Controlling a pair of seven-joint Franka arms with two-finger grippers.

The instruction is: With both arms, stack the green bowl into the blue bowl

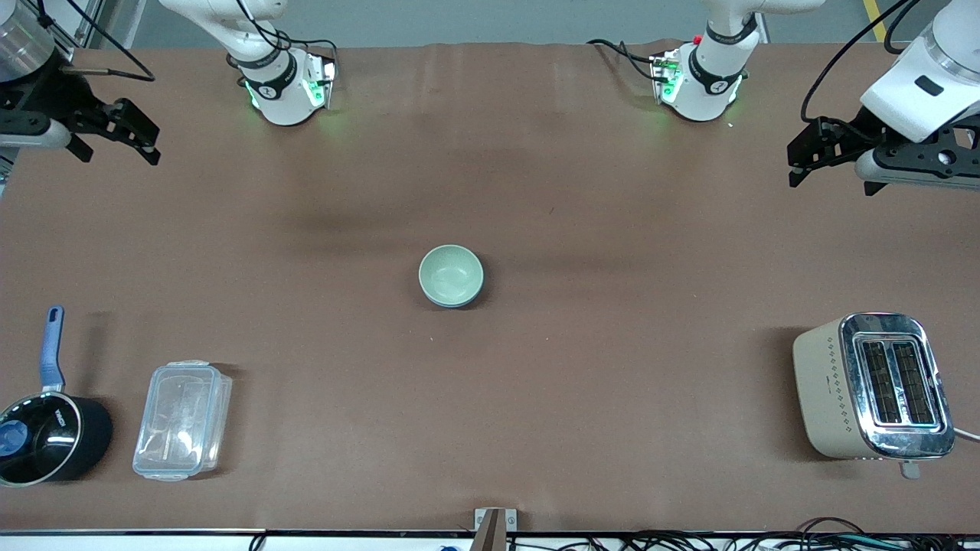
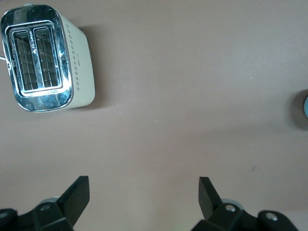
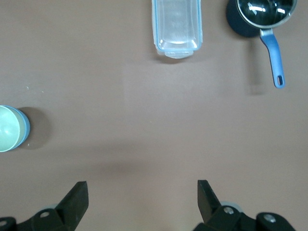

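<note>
We see the small pale mint-green bowl (image 1: 451,274) nested in the glossy medium-blue bowl (image 1: 459,301) mid-bench, stack apparently done | left tool (image 1: 811,157) spread empty, parked over its bench end | right tool (image 1: 126,132) likewise, waiting clear.

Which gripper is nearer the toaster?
Left. The left gripper hangs open over the table's left-arm end, where the toaster stands. The right gripper, also open, is over the right-arm end.
</note>
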